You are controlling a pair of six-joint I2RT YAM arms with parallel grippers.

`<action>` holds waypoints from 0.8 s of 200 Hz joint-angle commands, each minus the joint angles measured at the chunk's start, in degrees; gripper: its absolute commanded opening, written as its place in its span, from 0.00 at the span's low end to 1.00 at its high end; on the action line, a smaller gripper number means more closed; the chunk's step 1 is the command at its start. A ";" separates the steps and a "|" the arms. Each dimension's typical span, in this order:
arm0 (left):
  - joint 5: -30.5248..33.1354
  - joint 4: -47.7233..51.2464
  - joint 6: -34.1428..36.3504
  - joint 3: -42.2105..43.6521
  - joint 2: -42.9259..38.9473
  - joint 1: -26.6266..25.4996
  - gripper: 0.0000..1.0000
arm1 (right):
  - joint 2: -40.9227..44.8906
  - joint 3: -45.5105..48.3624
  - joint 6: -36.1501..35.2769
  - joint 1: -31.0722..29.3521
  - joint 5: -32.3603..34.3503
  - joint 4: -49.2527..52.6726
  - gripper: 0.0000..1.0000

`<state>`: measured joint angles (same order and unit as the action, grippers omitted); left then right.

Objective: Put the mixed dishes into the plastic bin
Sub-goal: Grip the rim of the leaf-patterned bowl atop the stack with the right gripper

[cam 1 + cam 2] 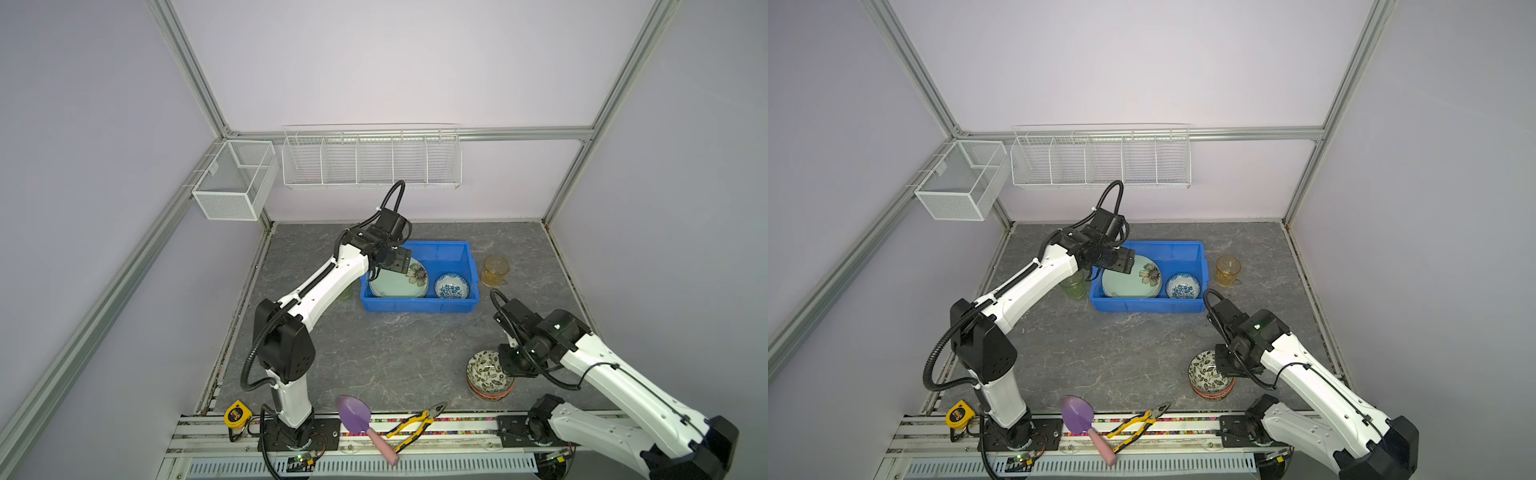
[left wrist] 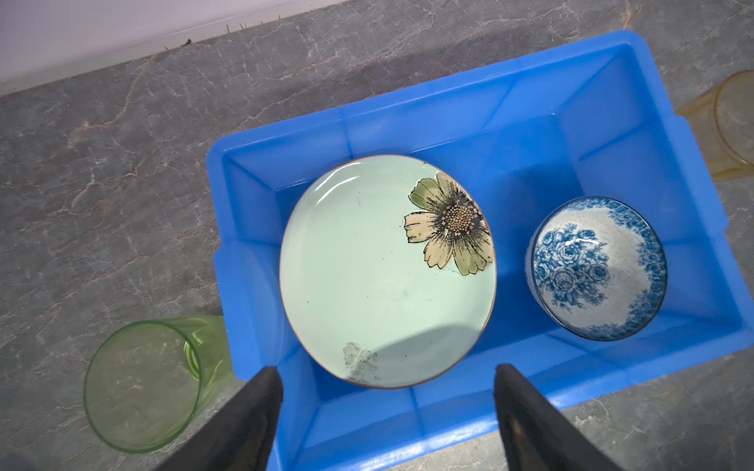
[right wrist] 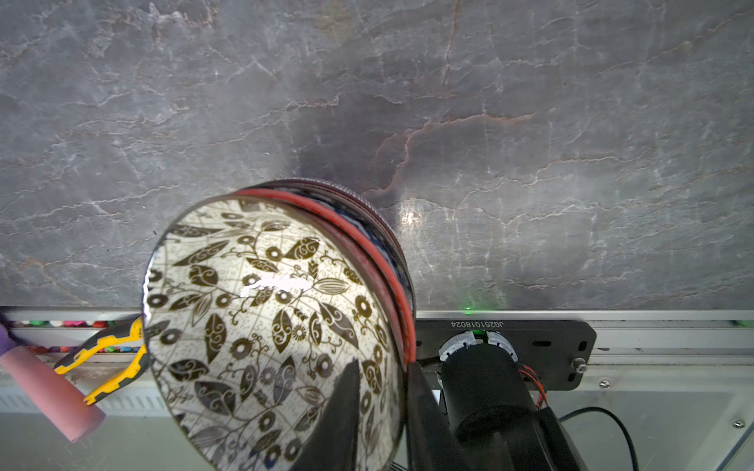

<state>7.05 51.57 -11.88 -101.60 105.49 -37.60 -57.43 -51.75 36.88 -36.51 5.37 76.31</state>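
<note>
**Right jaws at leaf bowl rim, two dishes in bin**

The plastic bin (image 1: 415, 306) sits on the desk (image 1: 395, 357) toward the back edge, about centre. Inside it are the pale green flower plate (image 2: 367, 277) at the left end and the blue floral bowl (image 2: 595, 269) at the right end, not touching. The left gripper (image 2: 385, 369) hovers over the plate with its jaws wide and holding nothing. The green tumbler (image 2: 138, 383) stands just beside the bin's left wall. The amber tumbler (image 1: 495, 270) stands just off the bin's right end. Both tumblers are on the desk, outside the bin.

The leaf bowl (image 3: 261, 306) sits near the front edge toward the right corner, nested on a red-rimmed dish (image 3: 367, 244) with more stacked under it. The right gripper (image 3: 382, 365) is at the bowl's rim. Its jaws are narrow, one inside the bowl and one outside the wall. Whether they are biting yet cannot be told.

Handling, as a judgement: the bowl looks like glazed ceramic, so it is stiff, slick, breakable and fairly heavy for a one-sided pinch. The rim wall is the only hold on offer. The grip should go deep on the wall, not just the lip, because the bowl will likely sag from it. The nested seat may drag the dish below along. A straight lift and a low, gentle set-down in the bin suit it, since ceramic on ceramic chips.
</note>
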 commanded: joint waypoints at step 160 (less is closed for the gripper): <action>-13.82 0.02 -1.25 -2.60 4.70 0.25 0.82 | 2.49 -4.02 1.65 -0.63 4.92 3.04 0.06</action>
<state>-1.91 51.70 -12.08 -102.59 109.23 -37.50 -56.07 -53.71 37.71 -36.91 8.60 77.76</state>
